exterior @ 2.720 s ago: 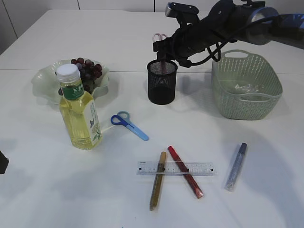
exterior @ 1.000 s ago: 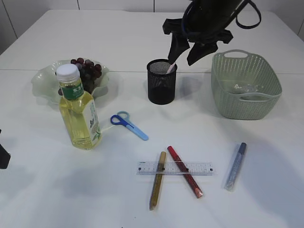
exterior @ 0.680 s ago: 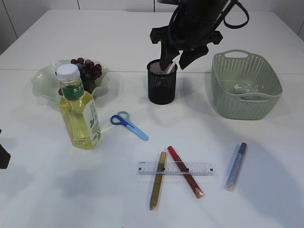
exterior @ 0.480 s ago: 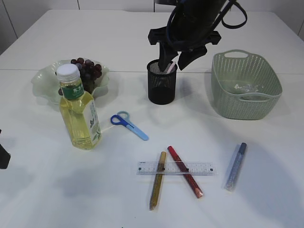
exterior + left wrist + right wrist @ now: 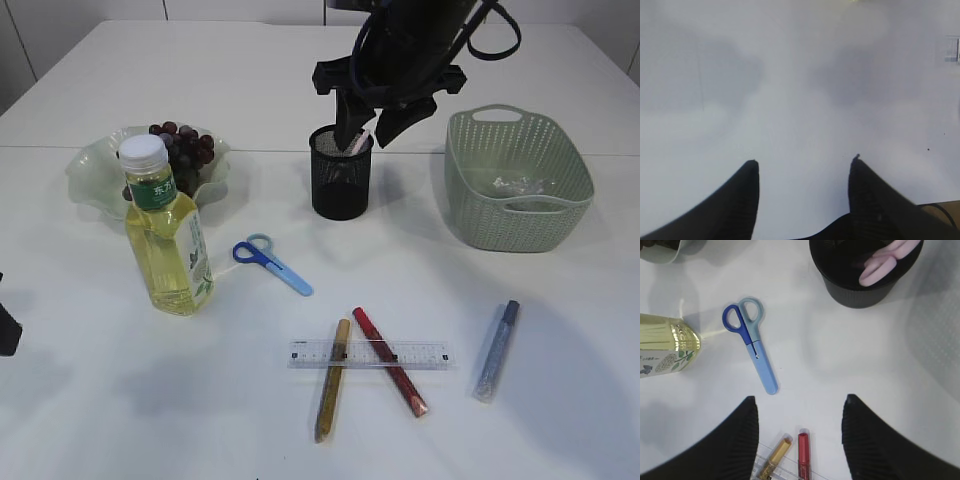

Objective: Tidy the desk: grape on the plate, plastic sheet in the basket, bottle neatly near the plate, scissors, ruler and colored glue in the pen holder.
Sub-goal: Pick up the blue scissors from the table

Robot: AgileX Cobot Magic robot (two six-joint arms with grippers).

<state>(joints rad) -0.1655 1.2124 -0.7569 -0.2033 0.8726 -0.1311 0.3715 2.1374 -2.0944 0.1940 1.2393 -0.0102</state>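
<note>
Hovering just above the pen holder (image 5: 341, 172), the right gripper (image 5: 366, 122) has its jaws spread with nothing between them. The pink scissors (image 5: 888, 261) stand handle-up inside that black mesh cup. From the cup, the basket (image 5: 517, 180) sits at 3 o'clock with the plastic sheet (image 5: 518, 184) lying in it, and the plate (image 5: 95, 172) sits at 9 o'clock, carrying the grape (image 5: 184, 150). The bottle (image 5: 165, 233) stands upright at the plate's 6 o'clock, just in front of its rim.

The blue scissors (image 5: 271, 264) lie flat on the desk (image 5: 80, 400), at about 7 o'clock from the cup and 3 o'clock from the bottle. Nearer the front edge, the ruler (image 5: 369, 355) lies crosswise, with the gold glue (image 5: 332, 379) and red glue (image 5: 389, 361) crossing it. The silver-blue glue (image 5: 496, 350) rests apart from them, at 3 o'clock from the ruler.

The left gripper (image 5: 804, 165) shows in its wrist view with jaws spread apart over bare white desk, holding nothing.
</note>
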